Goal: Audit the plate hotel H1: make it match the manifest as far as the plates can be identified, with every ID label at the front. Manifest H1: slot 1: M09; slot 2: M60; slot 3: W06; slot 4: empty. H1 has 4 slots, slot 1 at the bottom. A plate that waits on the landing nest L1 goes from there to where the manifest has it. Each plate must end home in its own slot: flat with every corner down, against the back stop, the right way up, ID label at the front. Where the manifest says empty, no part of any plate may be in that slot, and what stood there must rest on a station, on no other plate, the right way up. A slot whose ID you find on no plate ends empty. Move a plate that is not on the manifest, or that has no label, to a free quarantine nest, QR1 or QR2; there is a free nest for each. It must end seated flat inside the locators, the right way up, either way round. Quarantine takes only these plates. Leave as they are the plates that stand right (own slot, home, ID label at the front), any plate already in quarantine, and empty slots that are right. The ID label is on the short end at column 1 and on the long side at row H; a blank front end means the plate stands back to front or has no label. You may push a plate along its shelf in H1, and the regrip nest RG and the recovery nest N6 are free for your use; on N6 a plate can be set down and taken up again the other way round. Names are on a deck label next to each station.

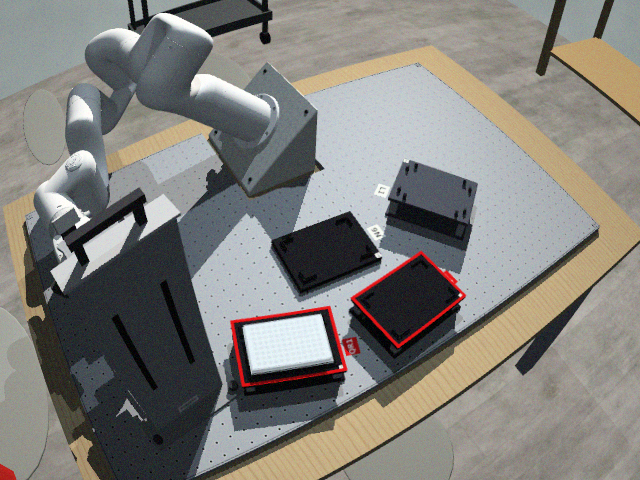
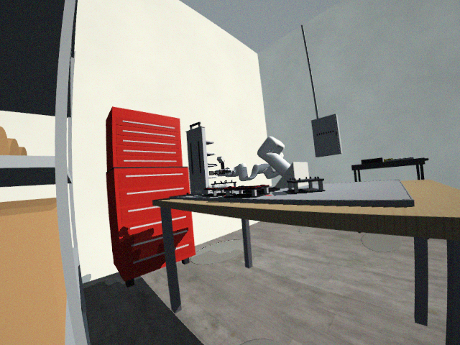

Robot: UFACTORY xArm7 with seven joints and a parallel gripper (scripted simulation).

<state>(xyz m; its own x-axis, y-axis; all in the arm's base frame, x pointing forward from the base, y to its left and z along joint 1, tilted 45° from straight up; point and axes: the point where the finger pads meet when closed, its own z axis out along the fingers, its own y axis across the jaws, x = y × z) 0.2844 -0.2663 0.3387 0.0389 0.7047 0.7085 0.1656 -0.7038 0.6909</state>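
Note:
The plate hotel H1 (image 1: 121, 289) is the grey tower with a black handle at the left of the deck; it also shows in the side view (image 2: 195, 159) with its shelf edges pointing towards the arm. From above its slots and any plates in them are hidden. My gripper (image 2: 216, 172) is open and empty just in front of the hotel's lower shelves. From above only the wrist (image 1: 62, 219) shows behind the tower. A white well plate (image 1: 287, 344) lies flat in the red-framed quarantine nest nearest the hotel.
The second red-framed quarantine nest (image 1: 408, 299) is empty. The black nest N6 (image 1: 326, 250) and the raised grey landing nest L1 (image 1: 431, 198) hold no plate. The arm's grey base block (image 1: 268, 134) stands at the back.

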